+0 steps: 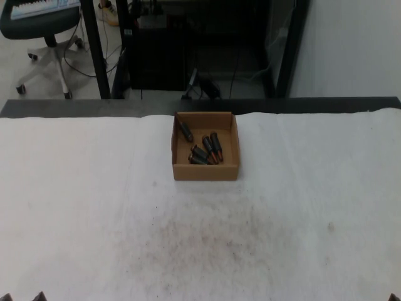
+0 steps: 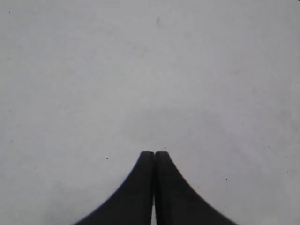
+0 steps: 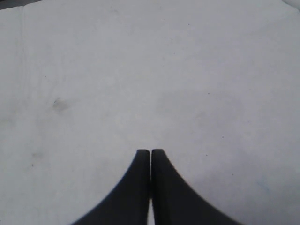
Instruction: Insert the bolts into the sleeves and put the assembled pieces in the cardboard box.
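Left hand (image 2: pixel 154 154) pressed together over cloth (image 2: pixel 140 70); right hand (image 3: pixel 150 152) pressed together too; assembled pieces (image 1: pixel 207 150) inside cardboard box (image 1: pixel 205 170).

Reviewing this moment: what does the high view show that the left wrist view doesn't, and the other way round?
High view: a brown open cardboard box holding several dark cylindrical pieces with orange bands, plus a dark-seated office chair beyond the bench. Left wrist view: the left pincer, its two black fingers pressed together, holding nothing. Both: the white cloth covering the bench.
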### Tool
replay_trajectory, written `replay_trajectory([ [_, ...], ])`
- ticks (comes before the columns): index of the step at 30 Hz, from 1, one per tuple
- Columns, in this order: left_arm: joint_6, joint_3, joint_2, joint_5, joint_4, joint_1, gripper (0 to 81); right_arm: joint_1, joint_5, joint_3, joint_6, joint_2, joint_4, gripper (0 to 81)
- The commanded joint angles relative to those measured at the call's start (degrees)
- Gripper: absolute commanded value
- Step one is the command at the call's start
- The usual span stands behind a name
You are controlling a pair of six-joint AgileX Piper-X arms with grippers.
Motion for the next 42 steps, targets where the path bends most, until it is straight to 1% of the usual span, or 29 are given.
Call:
replay_trajectory([
  [1, -0.5, -0.5, -2.7, -0.1, -0.6, -0.1, 0.3, 0.0, 0.1, -0.6, 0.3, -0.4, -0.2, 0.8],
  [7, -0.5, -0.5, -11.6, -0.1, -0.6, -0.1, 0.3, 0.0, 0.1, -0.6, 0.3, -3.5, -0.2, 0.8],
  [9, -0.5, -0.5, -11.6, -0.1, -1.4, -0.4, 0.3, 0.0, 0.1, -0.6, 0.3, -5.4, -0.2, 0.8],
  [14, -0.5, -0.5, -11.6, -0.1, -2.3, -0.8, 0.3, 0.0, 0.2, -0.6, 0.3, -5.4, -2.0, 0.8],
  [36, -0.4, -0.5, -11.6, -0.1, -2.2, -0.8, 0.3, 0.0, 0.2, -0.6, 0.3, -5.4, -2.0, 0.8],
  [39, 4.2, -0.5, -11.6, -0.3, -2.1, -0.9, 0.3, 0.0, 0.2, -0.6, 0.3, -5.4, -2.0, 0.8],
  [42, 13.7, -0.5, -11.6, -1.0, -1.4, -1.5, 0.3, 0.0, 0.2, -0.6, 0.3, -5.4, -2.0, 0.8],
])
